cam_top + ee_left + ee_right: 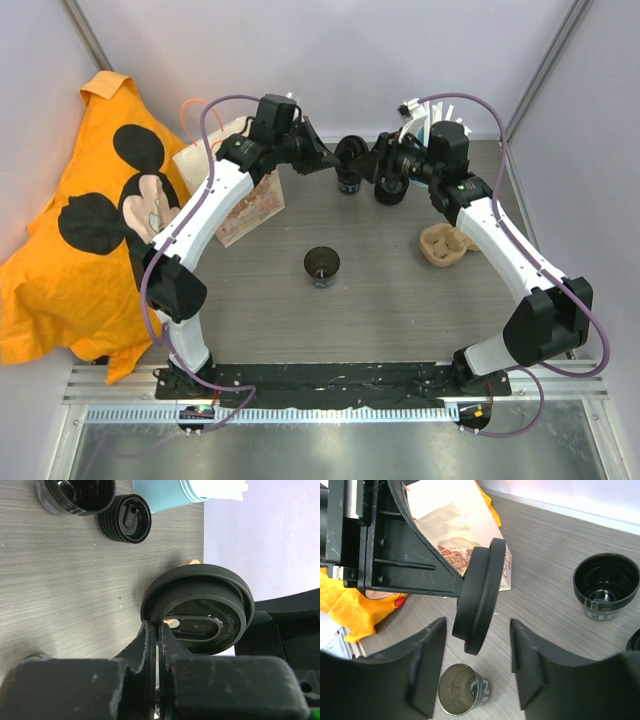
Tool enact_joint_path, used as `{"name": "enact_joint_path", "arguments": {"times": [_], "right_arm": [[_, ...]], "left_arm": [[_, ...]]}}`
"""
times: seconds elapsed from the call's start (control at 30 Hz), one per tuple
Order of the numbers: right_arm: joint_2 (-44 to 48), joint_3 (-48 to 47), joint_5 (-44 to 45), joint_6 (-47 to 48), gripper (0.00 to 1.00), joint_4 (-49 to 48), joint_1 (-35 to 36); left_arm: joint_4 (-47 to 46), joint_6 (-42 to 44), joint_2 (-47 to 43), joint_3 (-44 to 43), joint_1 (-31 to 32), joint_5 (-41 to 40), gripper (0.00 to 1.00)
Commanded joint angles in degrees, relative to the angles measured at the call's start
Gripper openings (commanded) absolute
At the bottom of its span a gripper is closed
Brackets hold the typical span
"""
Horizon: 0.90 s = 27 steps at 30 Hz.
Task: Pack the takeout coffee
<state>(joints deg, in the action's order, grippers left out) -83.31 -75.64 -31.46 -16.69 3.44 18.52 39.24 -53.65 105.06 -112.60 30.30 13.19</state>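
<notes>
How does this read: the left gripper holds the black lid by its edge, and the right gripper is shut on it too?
The left gripper does hold the black lid by its edge, but the right gripper is open, fingers apart on either side of the lid; the right wrist view shows it.

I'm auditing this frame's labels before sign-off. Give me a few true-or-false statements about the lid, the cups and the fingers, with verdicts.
1. The left fingers pinch the black lid by its edge. True.
2. The right fingers are shut on that lid. False: they are open, one on either side of it.
3. The middle cup on the table has a lid on. False: it stands open.
4. A stack of lids lies near the light blue cup. True.
</notes>
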Motion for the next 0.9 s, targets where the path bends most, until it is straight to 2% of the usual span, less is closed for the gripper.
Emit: {"name": "enact_joint_path", "arguments": {"times": [0.0,0.1,0.33,0.4,0.8,0.87], "right_arm": [[0.6,-2.2,-1.6,-0.1,0.54,-3.2,0.5],[0.5,-2.5,-1.9,0.1,0.44,-3.1,0.8],[0.4,-2.3,-1.8,0.2,0.27,-3.1,1.0],[0.5,-2.3,-1.8,0.3,0.23,-3.1,1.0],[0.3,-3.6,-1.0,1.2,0.2,-1.3,0.9],[0.4,-3.8,-0.9,1.4,0.2,-1.1,0.9]], "left_arm": [[-2.8,-0.5,-0.6,-0.2,0.5,1.4,0.0],[-2.7,-0.7,-0.6,0.0,0.5,1.4,0.0],[-3.5,-1.1,-0.6,0.6,0.5,2.9,0.0],[-3.8,-1.2,-0.7,0.6,0.5,3.4,0.04],[-5.8,0.3,-1.4,1.9,0.3,6.8,0.19],[-6.4,0.6,-1.8,2.1,0.1,7.8,0.24]]}}
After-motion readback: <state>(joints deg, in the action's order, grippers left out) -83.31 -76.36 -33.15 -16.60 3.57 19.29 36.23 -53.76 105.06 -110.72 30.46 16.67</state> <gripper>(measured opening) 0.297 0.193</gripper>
